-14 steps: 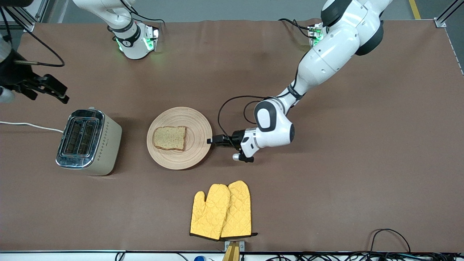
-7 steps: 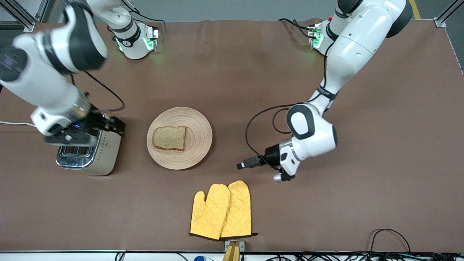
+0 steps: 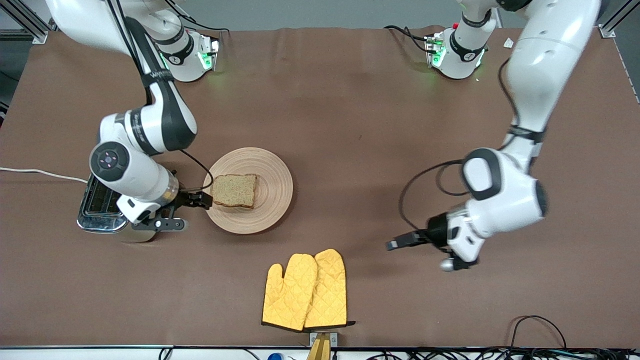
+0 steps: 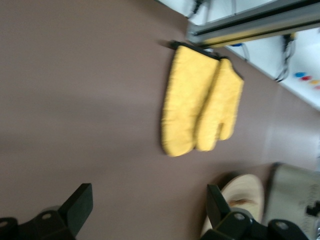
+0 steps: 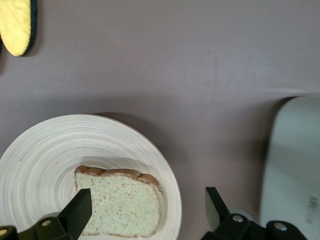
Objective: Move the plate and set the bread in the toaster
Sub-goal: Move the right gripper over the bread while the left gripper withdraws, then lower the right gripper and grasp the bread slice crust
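The light-wood plate [image 3: 272, 170] lies mid-table with the brown bread slice [image 3: 234, 190] on it. The cream toaster [image 3: 97, 202] stands beside the plate toward the right arm's end, partly hidden by the right arm. My right gripper [image 3: 200, 200] is open and empty, well above the table between the toaster and the plate's rim. In the right wrist view its fingers straddle the bread [image 5: 120, 200] and the plate's rim [image 5: 50, 135], with the toaster [image 5: 295, 170] alongside. My left gripper [image 3: 392, 245] is open and empty over bare table toward the left arm's end; in its wrist view the gripper [image 4: 148, 207] has only bare table between the fingers.
A pair of yellow oven mitts [image 3: 305, 290] lies nearer the front camera than the plate; it also shows in the left wrist view [image 4: 200, 107]. The toaster's white cord [image 3: 40, 173] runs off toward the right arm's end of the table.
My right arm has swung from over the toaster down toward the plate's rim. My left arm has drawn away from the plate toward its own end of the table.
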